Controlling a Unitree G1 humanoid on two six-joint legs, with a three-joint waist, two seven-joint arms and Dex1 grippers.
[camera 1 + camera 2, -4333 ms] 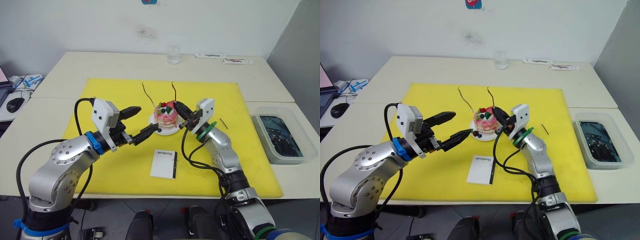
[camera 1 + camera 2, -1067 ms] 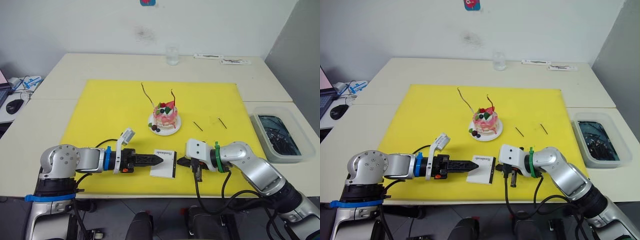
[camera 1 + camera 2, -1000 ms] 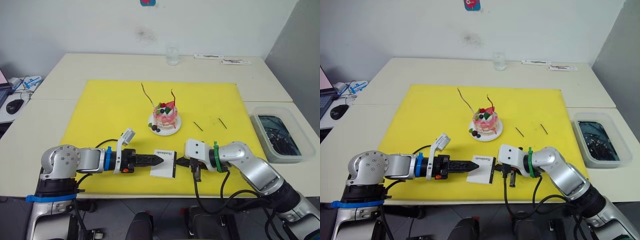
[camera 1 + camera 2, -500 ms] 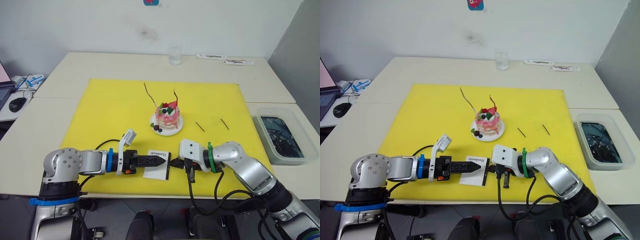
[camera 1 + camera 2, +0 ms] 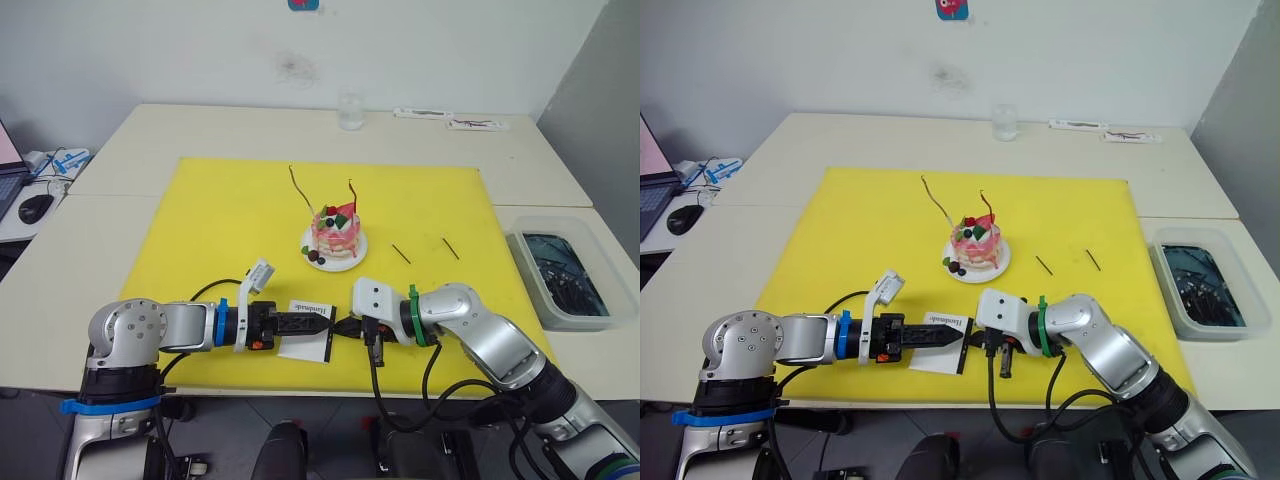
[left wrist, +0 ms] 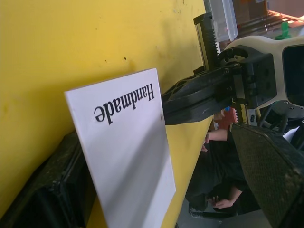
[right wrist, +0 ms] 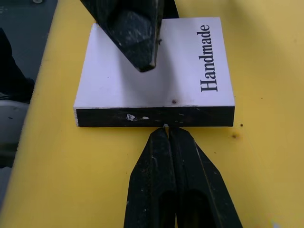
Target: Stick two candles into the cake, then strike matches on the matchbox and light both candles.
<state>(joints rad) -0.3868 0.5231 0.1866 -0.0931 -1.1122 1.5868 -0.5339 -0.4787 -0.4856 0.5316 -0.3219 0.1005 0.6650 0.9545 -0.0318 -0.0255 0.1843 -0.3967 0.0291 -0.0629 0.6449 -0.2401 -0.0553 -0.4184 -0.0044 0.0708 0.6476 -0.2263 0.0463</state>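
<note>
The matchbox lies flat on the yellow mat, close to the mat's front edge and a little left of its middle. The left gripper reaches in from the left with one finger over the box's white face and the other finger against its left side, so the fingers stand apart with the box between them; whether they pinch it I cannot tell. The right gripper lies low on the mat with its two fingers pressed together, their tips meeting at the black strip on the box's right edge.

The cake on its plate sits at the mat's middle, both candles standing in it. Two matches lie apart on bare mat to the cake's right, toward the right edge. The mat's back half and left side are open.
</note>
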